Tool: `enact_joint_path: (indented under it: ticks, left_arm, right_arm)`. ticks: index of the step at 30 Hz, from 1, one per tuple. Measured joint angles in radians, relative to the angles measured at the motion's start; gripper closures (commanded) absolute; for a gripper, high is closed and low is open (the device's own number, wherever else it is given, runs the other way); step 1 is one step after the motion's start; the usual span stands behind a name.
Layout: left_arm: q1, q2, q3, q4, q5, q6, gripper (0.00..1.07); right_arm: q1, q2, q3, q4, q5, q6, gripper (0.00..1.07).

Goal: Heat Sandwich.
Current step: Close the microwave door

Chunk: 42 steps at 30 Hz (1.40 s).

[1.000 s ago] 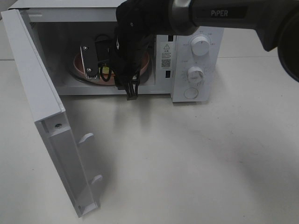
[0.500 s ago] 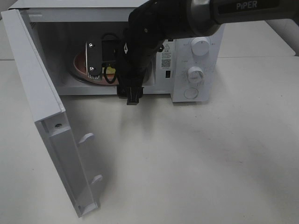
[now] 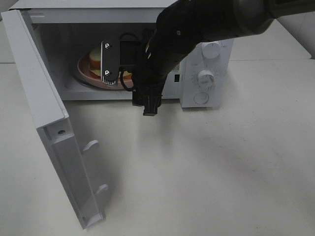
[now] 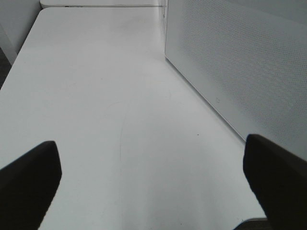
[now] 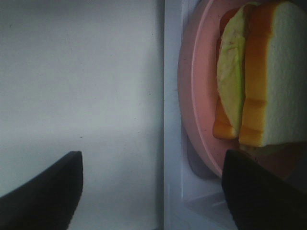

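The sandwich (image 3: pixel 94 57) (image 5: pixel 261 81), pale bread with a green layer and orange edge, lies on the round pink plate (image 3: pixel 84 72) (image 5: pixel 199 100) inside the open microwave (image 3: pixel 216 29). My right gripper (image 3: pixel 130 87) (image 5: pixel 153 196) hangs at the mouth of the oven, just in front of the plate. It is open, its jaws wide apart with nothing between them. Its wrist camera mount partly hides the sandwich in the high view. My left gripper (image 4: pixel 153 187) is open over bare table beside the microwave's perforated side wall (image 4: pixel 240 62). It is out of the high view.
The microwave door (image 3: pixel 44 113) stands swung out to the left, reaching toward the table's front. Two knobs (image 3: pixel 206 77) and a round button sit on the panel at the right. The black right arm (image 3: pixel 211 19) crosses above the oven from the upper right.
The right gripper has drawn back out of the oven toward the right and front, and its jaws have spread. The plate with the sandwich stays inside, more of it showing.
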Motion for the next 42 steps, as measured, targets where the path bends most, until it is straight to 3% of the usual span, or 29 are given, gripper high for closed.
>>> enact_joint_path:
  ticks: [28, 42]
  left_arm:
    - [0.000, 0.000, 0.000, 0.000, 0.000, 0.000, 0.09]
    - [0.000, 0.000, 0.000, 0.000, 0.000, 0.000, 0.09]
  right_arm:
    - [0.000, -0.468, 0.446, 0.003, -0.011, 0.508, 0.31]
    - [0.000, -0.782, 0.655, 0.003, 0.128, 0.792, 0.27]
